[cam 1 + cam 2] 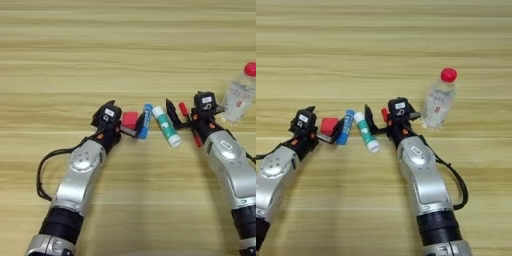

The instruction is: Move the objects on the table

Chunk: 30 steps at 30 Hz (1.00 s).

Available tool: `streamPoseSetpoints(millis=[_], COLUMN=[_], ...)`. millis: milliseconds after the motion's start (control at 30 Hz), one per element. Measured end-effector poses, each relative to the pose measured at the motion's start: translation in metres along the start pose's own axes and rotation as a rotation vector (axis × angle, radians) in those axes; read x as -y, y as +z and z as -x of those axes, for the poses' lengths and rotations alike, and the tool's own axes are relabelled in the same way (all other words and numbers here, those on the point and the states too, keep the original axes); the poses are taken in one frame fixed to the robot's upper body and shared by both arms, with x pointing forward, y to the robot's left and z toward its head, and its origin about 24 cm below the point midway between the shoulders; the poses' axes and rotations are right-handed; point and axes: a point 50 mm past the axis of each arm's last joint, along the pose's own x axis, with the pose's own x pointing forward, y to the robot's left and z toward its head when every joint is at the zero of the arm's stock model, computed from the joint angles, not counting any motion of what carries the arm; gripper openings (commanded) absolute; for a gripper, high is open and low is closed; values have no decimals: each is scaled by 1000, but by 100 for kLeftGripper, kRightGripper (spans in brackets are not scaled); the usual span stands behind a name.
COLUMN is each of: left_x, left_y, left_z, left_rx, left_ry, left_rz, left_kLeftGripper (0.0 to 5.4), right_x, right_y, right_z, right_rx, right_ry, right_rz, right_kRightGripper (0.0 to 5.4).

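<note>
On the table (125,45), my left gripper (127,116) stands open with the small red cube (130,120) between its fingers; the lower finger reaches under the cube to the blue capped tube (145,121). Right of that lies the white-and-green tube (166,126), slanted. My right gripper (180,108) is open just right of it, over the thin red marker (184,109), whose other end (198,141) shows below the wrist. The clear red-capped bottle (439,100) stands upright, right of the right gripper.
Both silver forearms come in from the bottom edge, left (80,175) and right (232,165). A black cable (42,170) loops left of the left arm. Bare wood stretches across the far half of the table.
</note>
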Motion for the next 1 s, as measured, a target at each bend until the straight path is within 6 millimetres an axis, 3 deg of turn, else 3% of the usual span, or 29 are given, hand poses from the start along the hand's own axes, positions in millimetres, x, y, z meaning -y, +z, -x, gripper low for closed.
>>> streamPoseSetpoints(millis=[767,1000], left_x=[-12,-11], left_y=[-15,-15], left_z=[2,2], left_rx=[-82,-77], left_ry=[62,57], left_rz=[-45,-42], left_kLeftGripper=[540,475], right_x=[0,0], right_y=[0,0], right_z=[0,0], right_rx=[0,0], right_ry=[0,0], right_rz=[0,0], right_kRightGripper=[535,540])
